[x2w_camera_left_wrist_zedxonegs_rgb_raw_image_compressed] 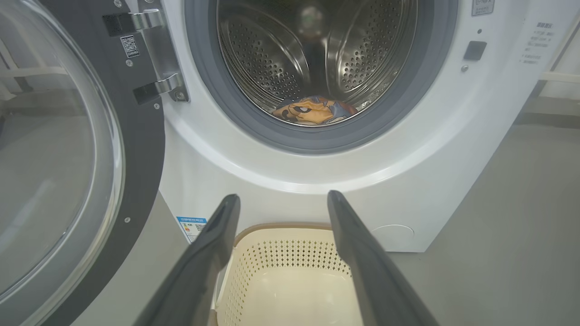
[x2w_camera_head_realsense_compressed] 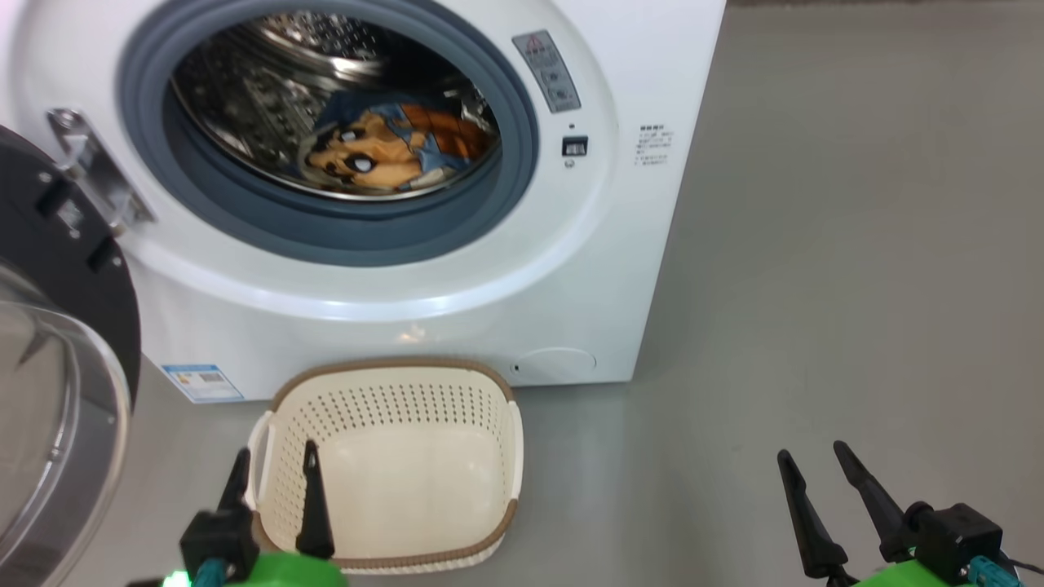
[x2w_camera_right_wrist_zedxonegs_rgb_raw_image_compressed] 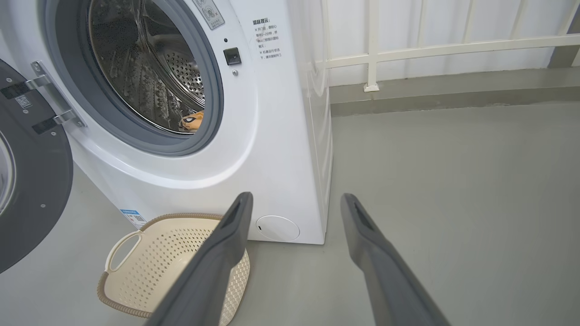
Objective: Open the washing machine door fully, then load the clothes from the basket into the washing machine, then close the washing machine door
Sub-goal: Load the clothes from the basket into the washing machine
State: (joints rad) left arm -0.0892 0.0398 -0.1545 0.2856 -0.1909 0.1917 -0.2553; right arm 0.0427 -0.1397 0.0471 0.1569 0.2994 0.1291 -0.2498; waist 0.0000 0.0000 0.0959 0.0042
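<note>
**Orange, blue and cream clothes [x2w_camera_head_realsense_compressed: 391, 151] in the drum [x2w_camera_head_realsense_compressed: 245, 98]; washing machine door [x2w_camera_head_realsense_compressed: 90, 277] yet to be closed**

The bundle is seen low in the perforated steel drum, behind the grey rubber ring [x2w_camera_head_realsense_compressed: 342, 236], with no fabric draped over the lip. The washing machine [x2w_camera_head_realsense_compressed: 620, 244] stands on a grey floor [x2w_camera_head_realsense_compressed: 816, 244], and its door is swung wide to the robot's left on a metal hinge [x2w_camera_head_realsense_compressed: 90, 167]. The basket [x2w_camera_head_realsense_compressed: 391, 364] is set just in front of the machine, below the opening, and is empty. The left fingers [x2w_camera_head_realsense_compressed: 312, 505] are held spread apart over the basket's near left corner with nothing between them; the right fingers [x2w_camera_head_realsense_compressed: 806, 514] are likewise parted and empty, well to the right above bare floor.

Loading is judged done, so closing is the step in hand. It is best done with the left fingers, the nearer pair: contact should be made on the black rim [x2w_camera_head_realsense_compressed: 110, 244] at the edge farthest from the hinge, not on the glass [x2w_camera_head_realsense_compressed: 49, 424], and the push carried round the door's arc. Clearance over the basket should be watched. A firm last press is needed so that the latch [x2w_camera_head_realsense_compressed: 574, 147] is caught.
</note>
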